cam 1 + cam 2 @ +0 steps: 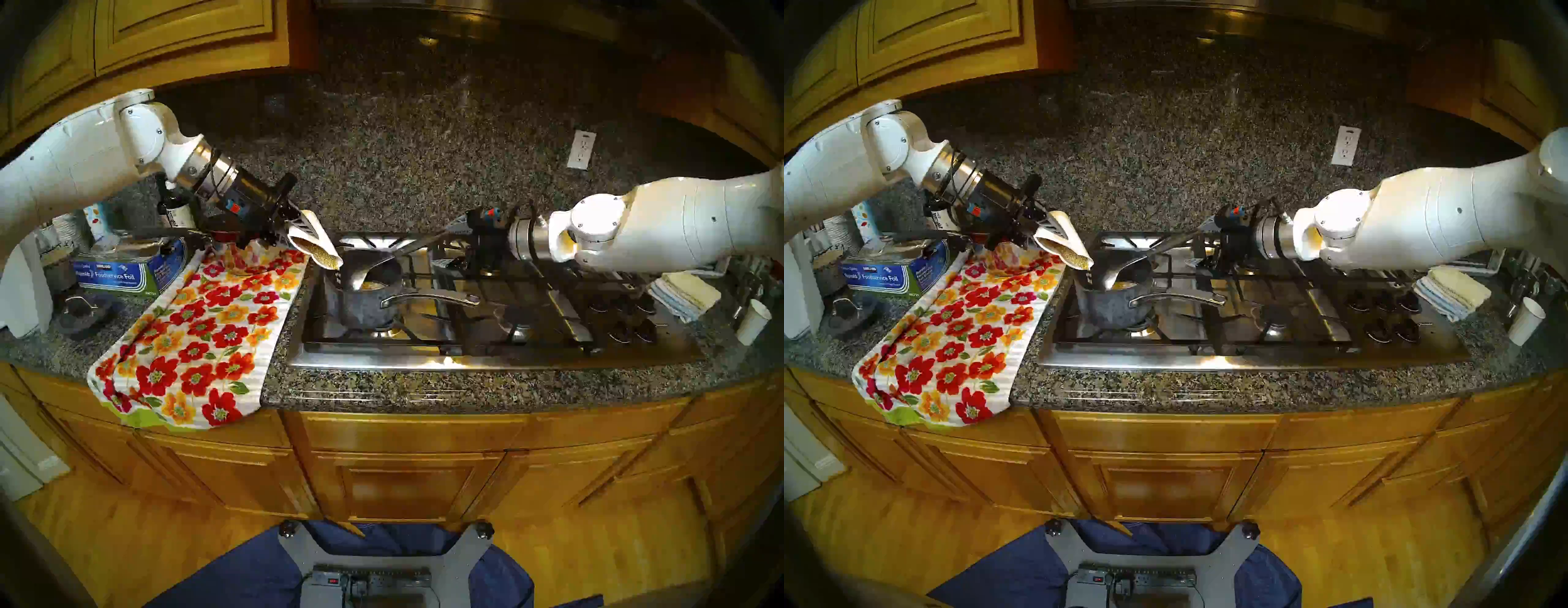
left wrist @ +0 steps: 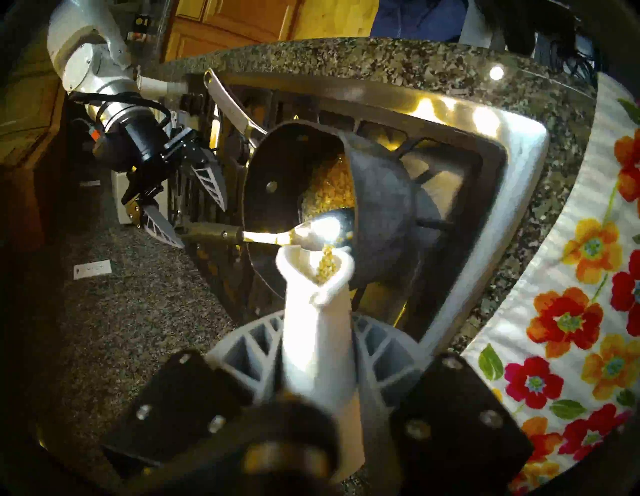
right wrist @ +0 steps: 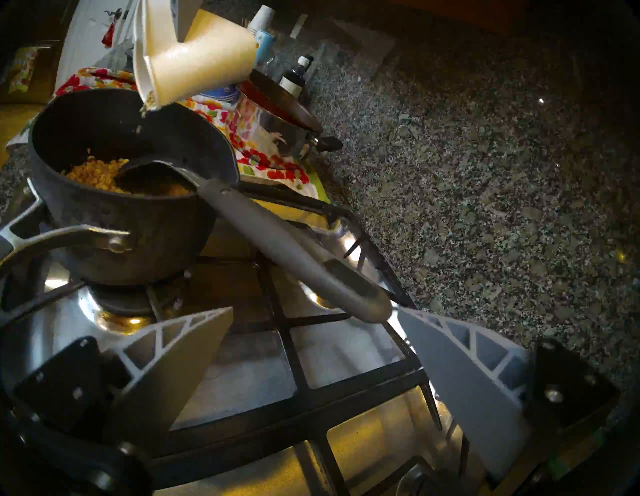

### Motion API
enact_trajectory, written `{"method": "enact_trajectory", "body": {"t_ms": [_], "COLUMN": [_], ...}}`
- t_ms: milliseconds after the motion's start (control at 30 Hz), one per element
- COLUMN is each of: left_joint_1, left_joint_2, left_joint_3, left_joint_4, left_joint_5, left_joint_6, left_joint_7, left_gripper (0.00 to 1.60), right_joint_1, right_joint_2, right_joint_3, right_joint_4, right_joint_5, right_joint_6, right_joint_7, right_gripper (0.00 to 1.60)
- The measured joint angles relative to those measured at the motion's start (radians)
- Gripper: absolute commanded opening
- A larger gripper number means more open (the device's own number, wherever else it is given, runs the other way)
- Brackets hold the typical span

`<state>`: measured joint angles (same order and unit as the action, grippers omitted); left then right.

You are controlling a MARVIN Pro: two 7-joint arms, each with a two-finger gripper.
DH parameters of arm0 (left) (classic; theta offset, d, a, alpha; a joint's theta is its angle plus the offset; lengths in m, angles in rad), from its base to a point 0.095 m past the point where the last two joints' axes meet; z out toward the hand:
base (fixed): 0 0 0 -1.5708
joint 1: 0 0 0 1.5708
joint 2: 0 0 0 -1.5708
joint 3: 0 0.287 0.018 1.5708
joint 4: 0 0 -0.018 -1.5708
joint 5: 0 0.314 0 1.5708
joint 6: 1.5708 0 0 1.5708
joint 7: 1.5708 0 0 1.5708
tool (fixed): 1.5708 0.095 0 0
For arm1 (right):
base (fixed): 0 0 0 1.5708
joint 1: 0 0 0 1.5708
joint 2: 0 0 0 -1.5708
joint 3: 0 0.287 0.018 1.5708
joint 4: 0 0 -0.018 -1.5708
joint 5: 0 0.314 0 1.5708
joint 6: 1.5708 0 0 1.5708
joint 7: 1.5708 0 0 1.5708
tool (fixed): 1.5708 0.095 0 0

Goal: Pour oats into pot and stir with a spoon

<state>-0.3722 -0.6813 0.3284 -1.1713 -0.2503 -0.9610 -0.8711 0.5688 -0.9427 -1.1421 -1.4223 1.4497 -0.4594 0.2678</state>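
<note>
Head stereo left view, near to far: floral cloth [image 1: 199, 335] drapes over the counter edge [image 1: 424, 392], beside the steel cooktop [image 1: 488, 361]. Pot [image 1: 365, 305] sits on the front-left burner, handle toward the right, oats [image 3: 97, 175] heaped inside. Spoon [image 3: 277, 242] rests with its bowl in the pot, handle leaning out over the grate. Right gripper [image 3: 313, 332] hangs just short of the handle end, fingers spread wide, touching nothing. Left gripper [image 2: 317, 350] pinches a crumpled white paper cup [image 1: 314, 242], tilted mouth-down over the pot rim, flakes spilling out
</note>
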Motion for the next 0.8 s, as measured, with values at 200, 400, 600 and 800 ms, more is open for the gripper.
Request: {"method": "enact_trajectory", "body": {"t_ms": [200, 400, 600, 800], "left_joint_1": [-0.032, -0.067, -0.099, -0.125], "left_joint_2": [-0.019, -0.043, -0.066, -0.084], "left_joint_3": [0.033, 0.07, 0.109, 0.142], "left_joint_4": [-0.004, -0.017, -0.037, -0.052], "left_joint_5": [0.013, 0.02, 0.013, 0.002], "left_joint_6": [0.0, 0.0, 0.0, -0.001], "left_joint_7": [0.002, 0.002, 0.002, 0.002], "left_gripper": [0.51, 0.51, 0.5, 0.5], "right_joint_1": [0.0, 0.0, 0.0, 0.0], "right_joint_2": [0.0, -0.001, -0.001, -0.001], "right_joint_3": [0.0, -0.001, -0.001, -0.001], "right_joint_4": [0.0, 0.0, 0.0, 0.0], "right_joint_5": [0.001, 0.001, 0.001, 0.002], "right_joint_6": [0.0, 0.0, 0.0, 0.0], "right_joint_7": [0.0, 0.0, 0.0, 0.0], "right_gripper": [1.6, 1.6, 1.6, 1.6]}}
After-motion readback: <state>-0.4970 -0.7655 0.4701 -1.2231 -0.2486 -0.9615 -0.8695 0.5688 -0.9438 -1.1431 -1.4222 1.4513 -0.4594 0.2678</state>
